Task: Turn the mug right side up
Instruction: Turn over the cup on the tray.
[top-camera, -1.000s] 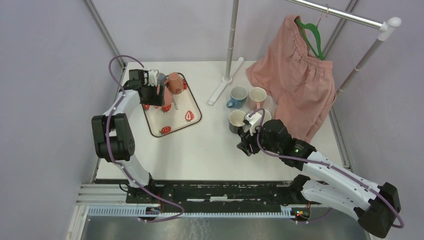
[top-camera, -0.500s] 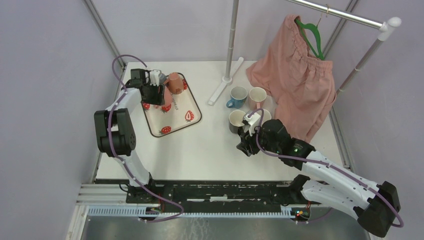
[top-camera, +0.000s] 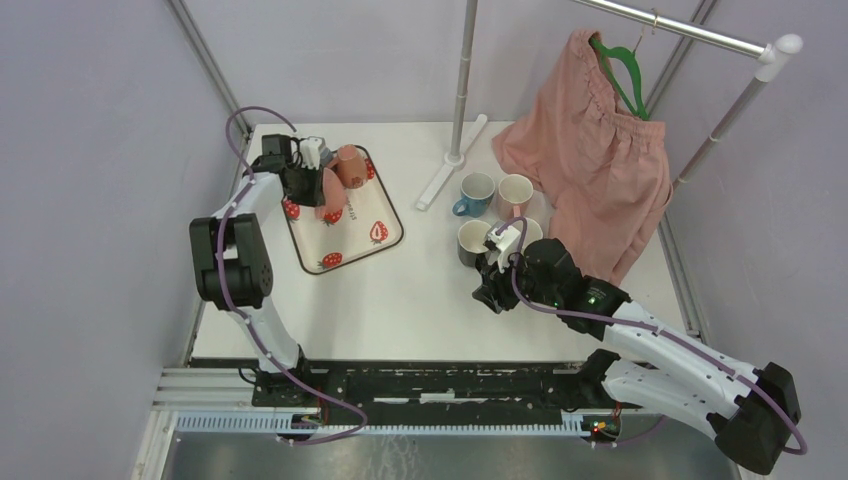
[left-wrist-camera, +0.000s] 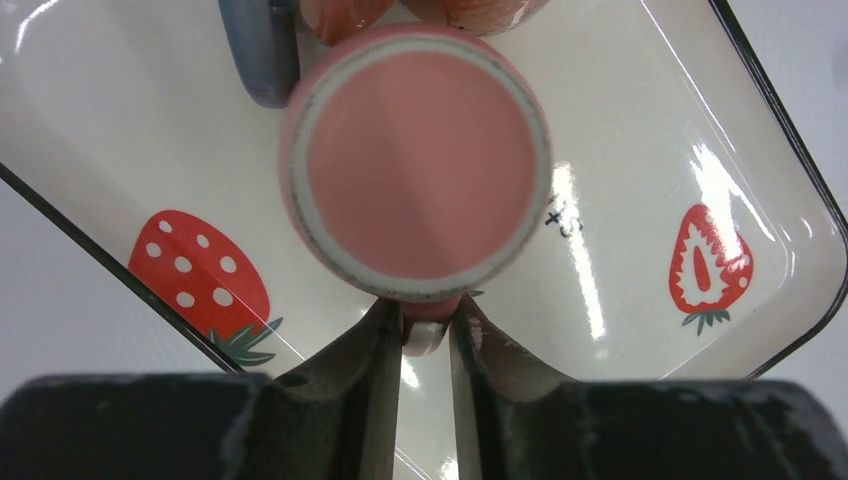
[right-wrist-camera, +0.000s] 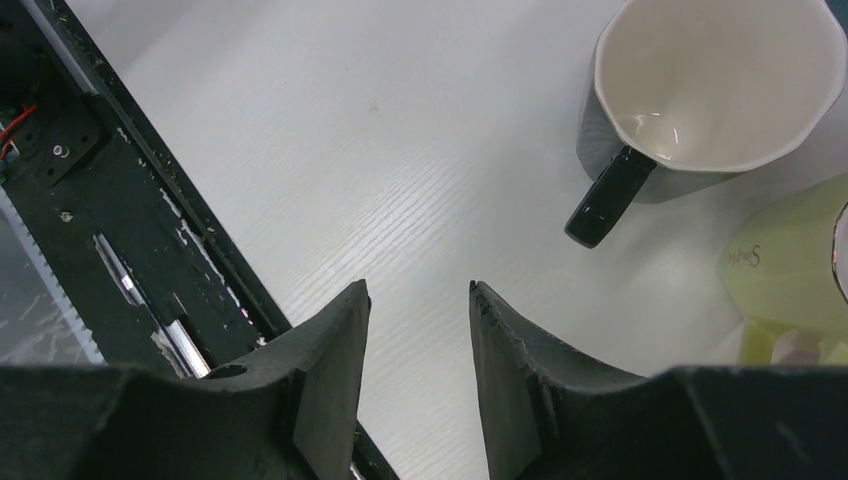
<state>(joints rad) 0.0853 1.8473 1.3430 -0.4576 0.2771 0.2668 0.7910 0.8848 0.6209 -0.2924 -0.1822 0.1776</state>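
White tabletop (top-camera: 420, 290) carries a strawberry tray (left-wrist-camera: 640, 150) at upper left overhead, where the left arm (top-camera: 235, 215) stretches forward, its left gripper (left-wrist-camera: 425, 340) pinching the upside-down pink mug (left-wrist-camera: 420, 160) by a handle mostly hidden under the body, while the right gripper (right-wrist-camera: 420, 330) hangs parted and empty.

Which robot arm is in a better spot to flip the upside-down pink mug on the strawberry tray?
The left arm. The left end effector is over the tray, fingers pinching the handle of the pink mug. The right end effector hangs open and empty beside the upright black mug, away from the tray.
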